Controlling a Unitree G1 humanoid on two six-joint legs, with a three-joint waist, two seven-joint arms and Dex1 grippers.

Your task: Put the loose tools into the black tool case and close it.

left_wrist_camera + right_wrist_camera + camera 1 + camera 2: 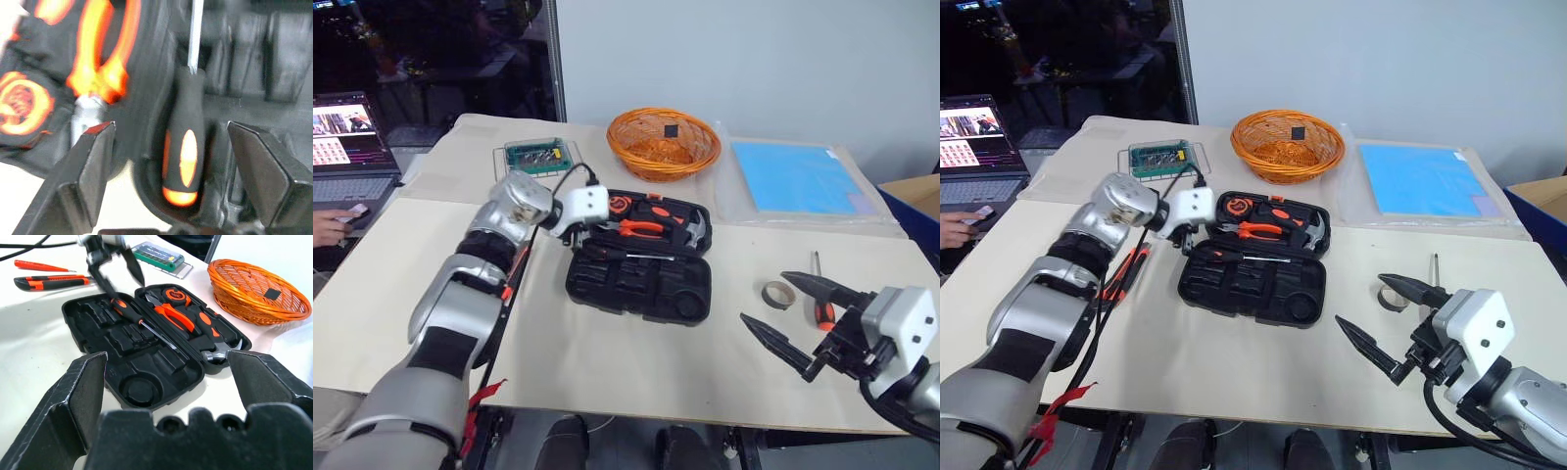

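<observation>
The black tool case (636,289) lies open mid-table, with pliers, a hammer and a tape measure in its far half. An orange-and-black screwdriver (137,318) rests in the near half, untouched. My left gripper (117,269) hovers open just above its handle (183,147), at the case's left end. Loose on the left lie a utility knife (49,282) and a thin orange screwdriver (41,266). To the right are a tape roll (776,294) and another screwdriver (820,294). My right gripper (1361,302) stands open and empty near the front right, beside the tape roll.
An orange wicker basket (663,142) and a green box of small metal bits stand behind the case. A blue sheet (793,176) lies at the back right, with a blue box (915,201) at the right edge. A laptop (347,137) and a person's hand (333,227) are far left.
</observation>
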